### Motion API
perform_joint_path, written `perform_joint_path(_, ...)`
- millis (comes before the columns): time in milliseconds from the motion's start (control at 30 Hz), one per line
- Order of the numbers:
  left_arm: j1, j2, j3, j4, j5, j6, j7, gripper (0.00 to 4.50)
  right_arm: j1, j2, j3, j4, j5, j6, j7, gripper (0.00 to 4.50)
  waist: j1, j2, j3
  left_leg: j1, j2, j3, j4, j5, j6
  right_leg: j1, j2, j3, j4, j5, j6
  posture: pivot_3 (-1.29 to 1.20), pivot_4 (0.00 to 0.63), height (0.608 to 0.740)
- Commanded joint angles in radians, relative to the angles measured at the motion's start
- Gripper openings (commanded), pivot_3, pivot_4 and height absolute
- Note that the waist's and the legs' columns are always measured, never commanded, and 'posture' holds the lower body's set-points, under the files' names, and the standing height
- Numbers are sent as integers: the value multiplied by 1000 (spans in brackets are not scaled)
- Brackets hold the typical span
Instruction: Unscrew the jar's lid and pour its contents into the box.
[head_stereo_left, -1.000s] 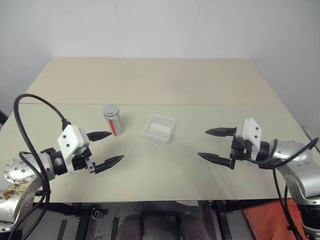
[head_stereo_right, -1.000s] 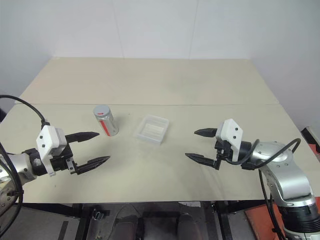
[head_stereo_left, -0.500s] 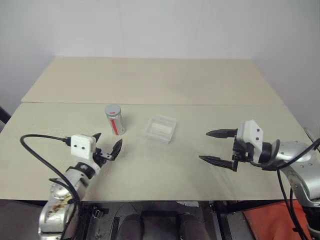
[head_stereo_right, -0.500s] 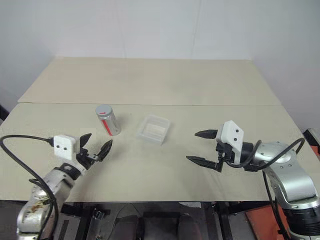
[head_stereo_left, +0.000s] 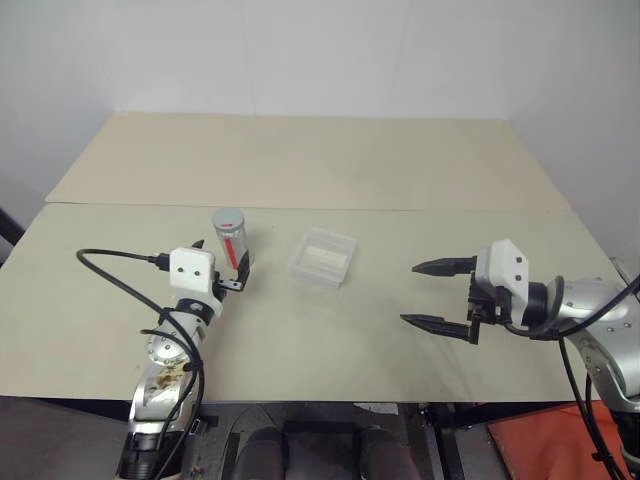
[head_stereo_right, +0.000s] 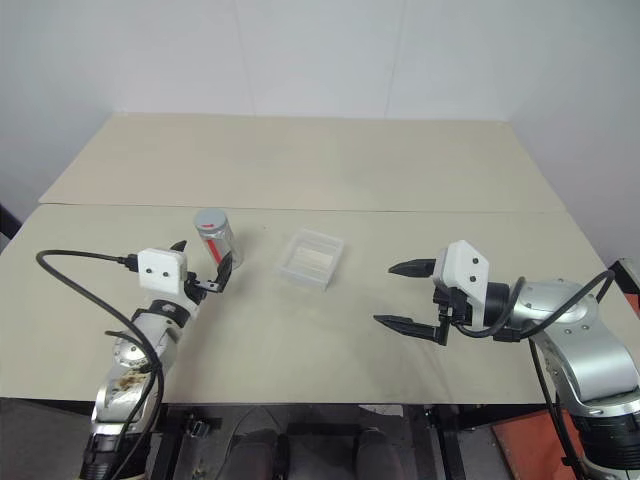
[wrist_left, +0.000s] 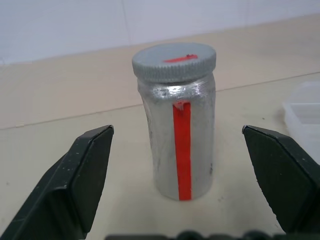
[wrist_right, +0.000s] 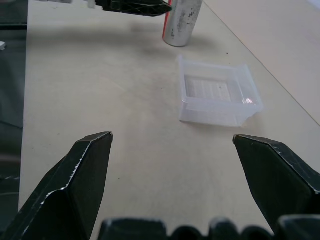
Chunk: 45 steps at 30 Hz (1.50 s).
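The left gripper (head_stereo_left: 222, 266) hangs just above the table (head_stereo_left: 300, 330) with its two black fingers spread wide and holding nothing. It points forward at the jar (head_stereo_left: 231, 238), which stands upright just ahead of the fingertips. In the left wrist view the jar (wrist_left: 176, 120) sits centred in the gap between the fingers (wrist_left: 80, 175), with clear space on both sides, so nothing touches it. The jar has a silvery body with a red strip running down it. The grey lid (wrist_left: 174, 61) is screwed on top and carries a small red mark.

The right gripper (head_stereo_left: 438, 296) hovers over the table on the robot's right, well apart from the jar. Its fingers are also wide apart and empty, and they point toward the robot's left.

Between the two grippers lies the box (head_stereo_left: 323, 258), a shallow clear plastic tray near the jar on its right, not touching it. In the right wrist view the box (wrist_right: 216, 95) rests flat on the table, with the jar standing beyond it.
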Motion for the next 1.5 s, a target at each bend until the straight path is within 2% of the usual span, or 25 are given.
perform_joint_path(33, -38, -19, -7, 21, 16, -43, 22, 4481, -18, -8, -31, -22, 9, -15, 0, 4500, 0, 0, 0, 0, 0, 0, 0, 0, 0, 0, 0, 0, 0, 0, 0, 0, 150, 740)
perform_joint_path(533, -124, -141, -31, 176, 100, -133, 179, 4481, 27, -31, -92, -23, 12, -34, 22, 4500, 1, 0, 0, 0, 0, 0, 0, 0, 0, 0, 0, 0, 0, 0, 1, 0, 150, 740)
perform_joint_path(1067, -240, -116, -9, 332, 91, -198, 176, 4481, 24, -30, -95, -32, 16, -24, 23, 4500, 1, 0, 0, 0, 0, 0, 0, 0, 0, 0, 0, 0, 0, 0, 1, 0, 150, 740)
perform_joint_path(1500, -273, -117, -11, 380, 96, -227, 183, 4481, 43, -28, -105, -57, 28, -9, 8, 4500, 1, 0, 0, 0, 0, 0, 0, 0, 0, 0, 0, 0, 0, 1, 1, 0, 150, 740)
